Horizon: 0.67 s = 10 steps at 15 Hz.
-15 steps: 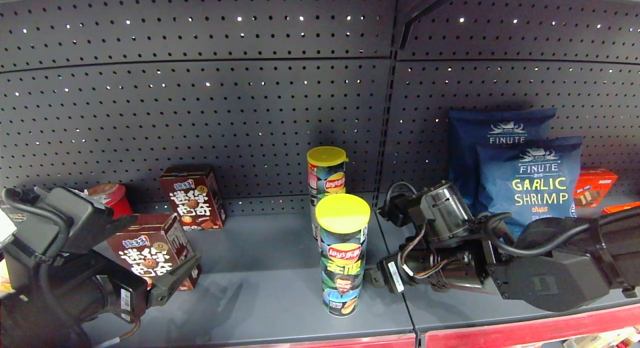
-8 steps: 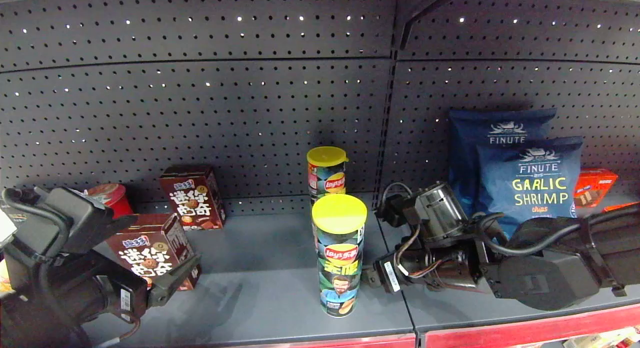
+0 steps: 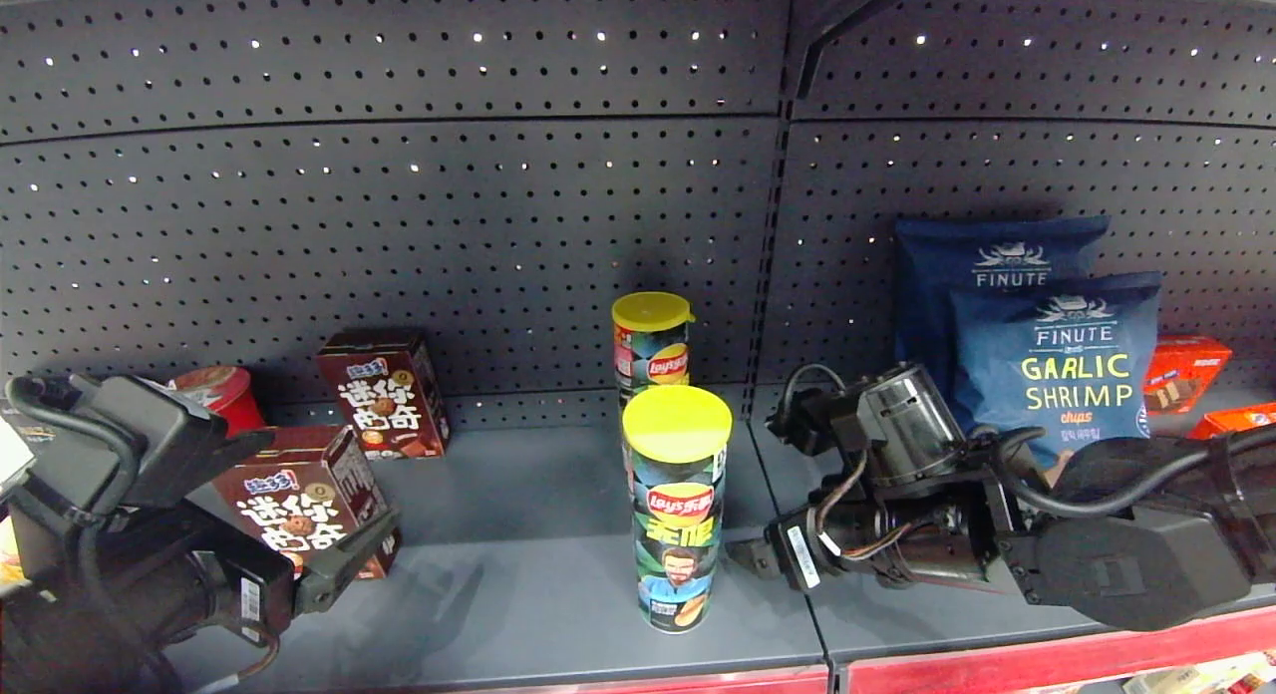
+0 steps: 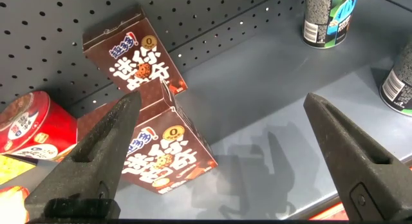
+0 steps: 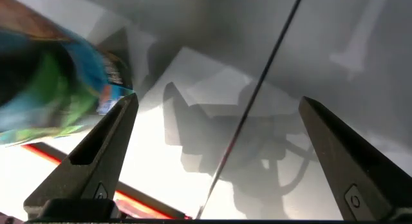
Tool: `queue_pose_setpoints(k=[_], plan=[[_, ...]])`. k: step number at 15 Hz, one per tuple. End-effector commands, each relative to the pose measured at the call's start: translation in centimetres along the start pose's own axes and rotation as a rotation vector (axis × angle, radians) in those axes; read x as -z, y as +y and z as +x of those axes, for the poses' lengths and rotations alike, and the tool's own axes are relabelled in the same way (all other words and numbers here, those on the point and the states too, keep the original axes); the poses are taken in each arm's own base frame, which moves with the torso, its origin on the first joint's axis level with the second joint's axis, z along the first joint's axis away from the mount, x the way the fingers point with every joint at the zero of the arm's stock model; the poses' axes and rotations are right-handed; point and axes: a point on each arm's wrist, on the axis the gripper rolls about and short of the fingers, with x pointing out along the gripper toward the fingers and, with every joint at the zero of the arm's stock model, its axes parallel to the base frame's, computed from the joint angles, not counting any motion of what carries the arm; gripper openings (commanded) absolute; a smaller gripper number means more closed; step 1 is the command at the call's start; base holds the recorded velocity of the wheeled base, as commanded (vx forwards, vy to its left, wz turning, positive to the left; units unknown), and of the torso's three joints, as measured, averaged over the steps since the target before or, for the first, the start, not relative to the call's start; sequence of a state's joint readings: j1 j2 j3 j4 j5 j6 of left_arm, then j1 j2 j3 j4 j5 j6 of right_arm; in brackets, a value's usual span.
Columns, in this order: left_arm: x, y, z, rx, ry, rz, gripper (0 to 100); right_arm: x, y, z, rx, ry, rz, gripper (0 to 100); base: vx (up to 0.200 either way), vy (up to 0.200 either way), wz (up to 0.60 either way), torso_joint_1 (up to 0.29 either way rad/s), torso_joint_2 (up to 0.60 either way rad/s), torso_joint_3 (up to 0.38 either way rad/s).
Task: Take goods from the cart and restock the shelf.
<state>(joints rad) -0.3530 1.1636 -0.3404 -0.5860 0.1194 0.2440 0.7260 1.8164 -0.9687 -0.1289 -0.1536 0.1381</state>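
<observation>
Shelf in grey metal runs across our head view, with a dotted back wall behind it. Near the middle we see the front can, a tall tube of crisps with a yellow lid. It stands upright close to the shelf's front edge. The back can, of the same kind, stands upright right behind it, close to the wall.

Our right gripper sits low over the shelf, just to the right of the front can, and points toward it. In the head view we make out a small gap between the fingertip and the can. Its jaws are spread wide, with bare shelf between them and the can blurred at one side of the wrist view.

Our left gripper hangs at the left end of the shelf with its jaws also wide apart. The near cookie box, brown, stands upright just beyond it. We cannot tell whether a finger touches it. The far cookie box stands behind that one against the wall, and a red tub sits to its left.

On the right, two blue bags lean one in front of the other against the wall. An orange box lies just beside them.
</observation>
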Motion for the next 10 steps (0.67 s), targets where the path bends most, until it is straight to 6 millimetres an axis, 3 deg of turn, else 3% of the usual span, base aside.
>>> queue_pose_setpoints(k=[1, 10], plan=[[0.05, -0.01, 0.01, 0.000, 0.002, 0.000, 100, -0.15, 0.47, -0.29, -0.013, -0.011, -0.008, 100, 0.000, 0.000, 0.00, 0.000, 0.00, 0.000], [0.13, -0.03, 0.00, -0.001, 0.005, 0.000, 100, -0.14, 0.80, 0.70, -0.021, 0.005, -0.013, 100, 0.000, 0.000, 0.00, 0.000, 0.00, 0.000]])
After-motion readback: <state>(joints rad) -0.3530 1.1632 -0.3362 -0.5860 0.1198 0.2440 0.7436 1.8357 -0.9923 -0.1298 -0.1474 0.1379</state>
